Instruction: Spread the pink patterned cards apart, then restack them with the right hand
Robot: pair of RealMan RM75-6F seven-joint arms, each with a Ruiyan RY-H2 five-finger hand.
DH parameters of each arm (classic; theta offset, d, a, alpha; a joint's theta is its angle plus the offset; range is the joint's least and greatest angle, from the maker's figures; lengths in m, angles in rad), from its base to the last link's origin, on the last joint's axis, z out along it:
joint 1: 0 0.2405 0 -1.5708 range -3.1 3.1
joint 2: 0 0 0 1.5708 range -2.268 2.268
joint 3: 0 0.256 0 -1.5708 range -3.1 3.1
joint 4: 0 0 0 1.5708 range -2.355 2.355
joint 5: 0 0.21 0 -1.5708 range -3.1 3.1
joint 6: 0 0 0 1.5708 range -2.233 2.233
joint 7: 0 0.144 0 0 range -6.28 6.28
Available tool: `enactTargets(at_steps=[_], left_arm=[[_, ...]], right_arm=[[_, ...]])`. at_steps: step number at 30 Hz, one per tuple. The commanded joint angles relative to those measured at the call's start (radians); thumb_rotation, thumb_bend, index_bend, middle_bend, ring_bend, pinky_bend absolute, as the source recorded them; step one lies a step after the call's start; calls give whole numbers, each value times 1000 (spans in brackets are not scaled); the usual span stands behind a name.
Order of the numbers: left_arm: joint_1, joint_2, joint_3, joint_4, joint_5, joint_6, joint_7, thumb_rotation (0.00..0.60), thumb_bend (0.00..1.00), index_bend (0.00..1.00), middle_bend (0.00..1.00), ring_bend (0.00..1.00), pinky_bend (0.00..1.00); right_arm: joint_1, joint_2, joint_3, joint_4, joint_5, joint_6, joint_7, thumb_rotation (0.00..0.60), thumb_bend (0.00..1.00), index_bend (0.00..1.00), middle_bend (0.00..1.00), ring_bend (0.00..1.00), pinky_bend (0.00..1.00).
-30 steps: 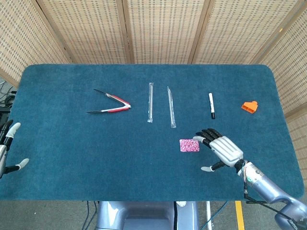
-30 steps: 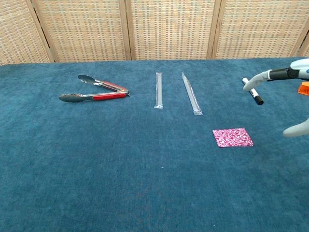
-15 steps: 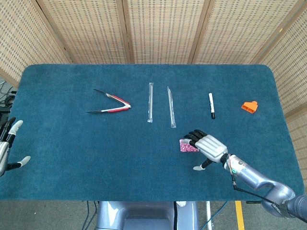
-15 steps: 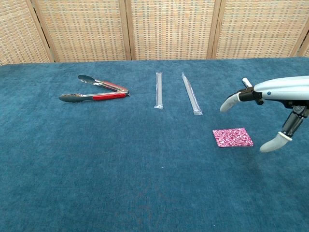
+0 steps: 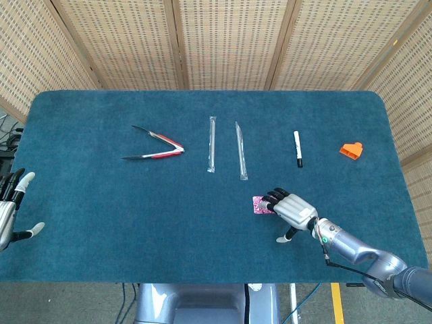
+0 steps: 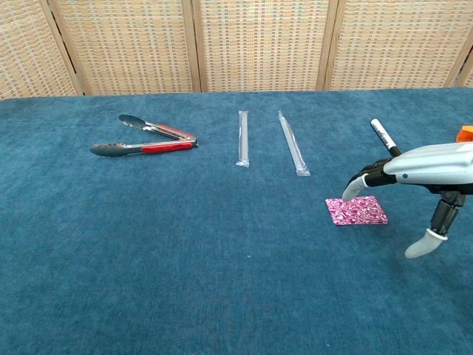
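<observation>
The pink patterned cards (image 6: 357, 210) lie in one neat stack on the blue cloth, right of centre; in the head view the cards (image 5: 258, 204) are partly covered by fingers. My right hand (image 5: 289, 208) hovers flat over them, fingers spread, fingertips (image 6: 349, 191) at or just above the stack's far edge, thumb hanging down at the right. Whether the tips touch the cards is unclear. It holds nothing. My left hand (image 5: 11, 212) is at the table's left edge, fingers apart and empty.
Red-handled tongs (image 5: 156, 149) lie at the back left. Two wrapped straws (image 5: 212, 144) (image 5: 241, 158) lie side by side behind the cards. A white marker (image 5: 297, 148) and a small orange object (image 5: 351, 149) sit further right.
My right hand has come left and lower, from beside the cards to over them, its fingertips now at the stack. The cards have not shifted. The left hand barely moved.
</observation>
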Motion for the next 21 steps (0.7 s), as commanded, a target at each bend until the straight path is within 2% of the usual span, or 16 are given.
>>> enactTargets(at_steps=[1, 21], left_arm=[[0, 0, 1, 0, -1, 0, 0, 580, 57, 42, 0, 0, 0], [4, 2, 8, -1, -3, 5, -4, 579, 56, 42, 0, 0, 0]], right_arm=[[0, -14, -6, 19, 7, 8, -15, 600, 182, 138, 110, 0, 0], [6, -70, -55, 107, 21, 15, -88, 600, 182, 138, 111, 0, 0]])
